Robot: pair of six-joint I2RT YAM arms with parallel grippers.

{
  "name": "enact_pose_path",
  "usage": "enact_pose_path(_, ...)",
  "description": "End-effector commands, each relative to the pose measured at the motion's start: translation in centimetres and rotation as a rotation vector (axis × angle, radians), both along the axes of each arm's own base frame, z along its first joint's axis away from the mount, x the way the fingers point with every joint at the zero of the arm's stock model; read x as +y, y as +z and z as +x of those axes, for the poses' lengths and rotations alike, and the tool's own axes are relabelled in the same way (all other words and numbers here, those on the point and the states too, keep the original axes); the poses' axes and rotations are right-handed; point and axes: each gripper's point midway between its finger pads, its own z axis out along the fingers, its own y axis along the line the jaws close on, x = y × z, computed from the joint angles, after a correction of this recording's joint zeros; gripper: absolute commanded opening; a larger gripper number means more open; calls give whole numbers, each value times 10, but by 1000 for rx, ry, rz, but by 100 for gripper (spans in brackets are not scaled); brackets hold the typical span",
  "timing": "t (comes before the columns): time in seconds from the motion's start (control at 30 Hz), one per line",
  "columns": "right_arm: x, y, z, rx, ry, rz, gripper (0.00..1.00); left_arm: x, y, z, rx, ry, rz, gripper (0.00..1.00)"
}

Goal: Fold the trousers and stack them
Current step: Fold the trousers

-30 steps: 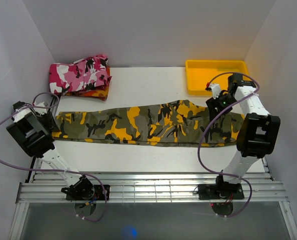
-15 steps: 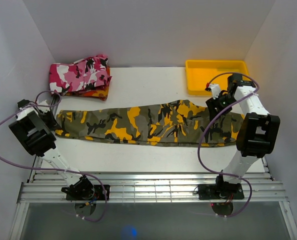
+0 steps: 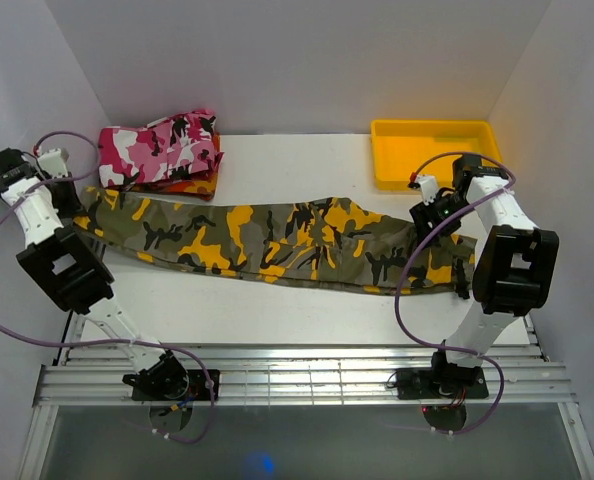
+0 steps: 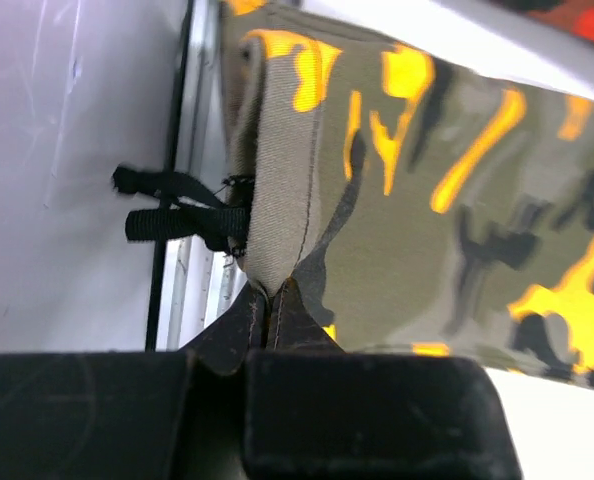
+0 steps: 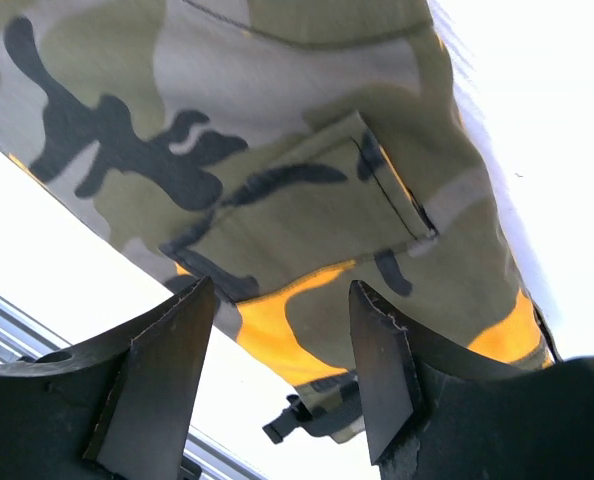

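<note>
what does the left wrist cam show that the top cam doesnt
Only left wrist: the left gripper, jaws pinched shut on the trousers edge, with a black strap beside the grip. Only top: the trousers' full length across the table, the pink garment, the yellow bin, and the right gripper over the other end. Both: the trousers and the left gripper.

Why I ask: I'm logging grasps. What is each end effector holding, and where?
Left end effector pinches the trousers by their end band; right end effector, open, holds nothing.

trousers (image 3: 277, 240) stretched crosswise, bare strip nearside — tray (image 3: 432, 155) back-right
</note>
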Motion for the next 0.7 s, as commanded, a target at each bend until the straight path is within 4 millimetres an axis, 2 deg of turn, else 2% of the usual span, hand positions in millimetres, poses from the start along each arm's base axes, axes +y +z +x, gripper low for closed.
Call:
enact_pose_path(0.0, 9, 14, 0, -51, 12, 42, 62, -50, 48, -4, -48, -143, -18, 0)
enact_pose_path(0.03, 10, 14, 0, -50, 11, 47, 62, -67, 49, -4, -47, -181, -42, 0)
enact_pose_path(0.07, 11, 14, 0, -47, 8, 53, 62, -95, 43, -2, -31, -235, -73, 0)
enact_pose_path(0.1, 12, 14, 0, -46, 4, 61, 62, -111, 51, -5, -49, -265, -77, 0)
enact_pose_path(0.13, 13, 14, 0, -44, 4, 64, 62, -125, 50, -5, -49, -289, -91, 0)
enact_pose_path(0.17, 13, 14, 0, -44, 3, 66, 62, -153, 50, -2, -51, -346, -120, 0)
enact_pose_path(0.2, 14, 15, 0, -43, 2, 70, 62, -169, 43, -8, -34, -367, -162, 0)
enact_pose_path(0.23, 14, 14, -1, -42, 2, 70, 62, -183, 50, -9, -52, -386, -161, 0)
enact_pose_path(0.27, 14, 15, 0, -43, 2, 70, 62, -206, 49, -8, -46, -436, -173, 0)
enact_pose_path(0.33, 14, 14, -1, -42, 3, 68, 62, -233, 52, -11, -62, -486, -204, 0)
enact_pose_path(0.37, 14, 14, -2, -41, 3, 68, 62, -255, 52, -11, -62, -533, -211, 0)
enact_pose_path(0.5, 13, 12, -2, -36, 2, 62, 62, -308, 51, -11, -69, -614, -295, 0)
enact_pose_path(0.63, 12, 11, -1, -33, -1, 60, 62, -353, 36, -1, -45, -673, -356, 0)
enact_pose_path(0.67, 12, 10, -1, -29, -3, 59, 62, -371, 30, -1, -30, -707, -372, 0)
